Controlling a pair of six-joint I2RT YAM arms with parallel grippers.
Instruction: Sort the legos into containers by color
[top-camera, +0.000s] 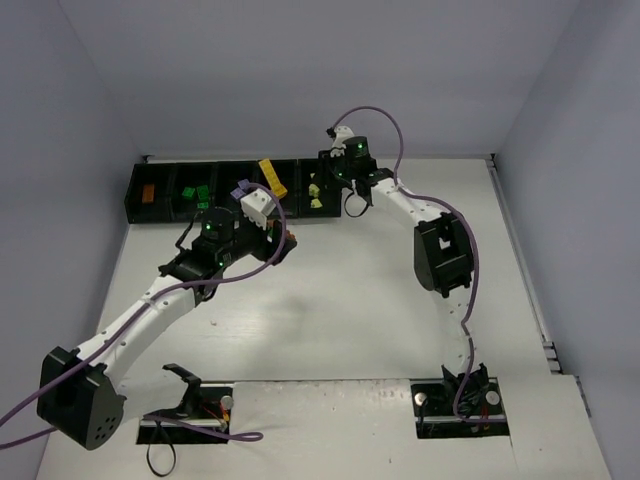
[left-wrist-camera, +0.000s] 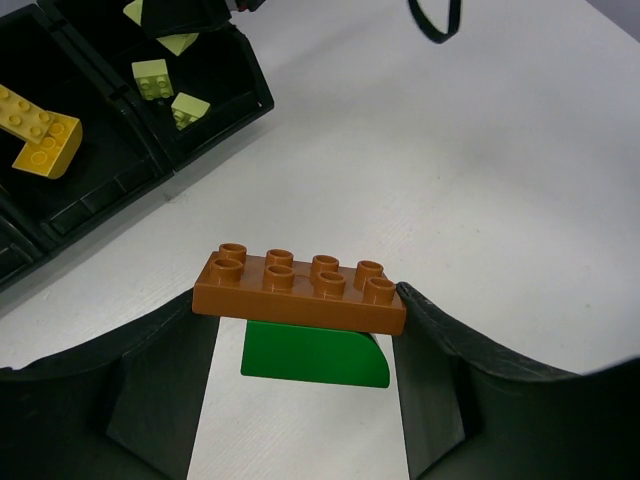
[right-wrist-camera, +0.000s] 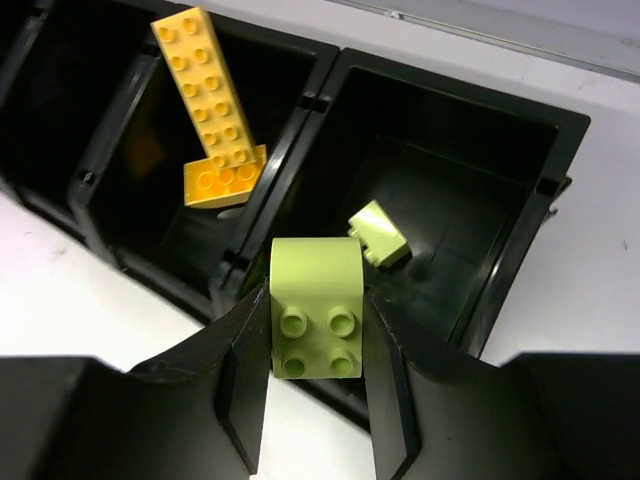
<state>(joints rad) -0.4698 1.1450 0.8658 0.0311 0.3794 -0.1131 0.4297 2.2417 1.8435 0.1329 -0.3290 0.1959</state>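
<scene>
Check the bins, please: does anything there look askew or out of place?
Yes. The long yellow brick stands tilted in its bin, propped on a second yellow brick, and its upper end seems to poke past the rim.

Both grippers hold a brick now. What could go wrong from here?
A green piece sits under the orange-brown brick in the left gripper; if it is stuck on, both colours may land in one bin. The right gripper holds its lime brick over the inside of the lime bin; released here, it should fall inside.
</scene>
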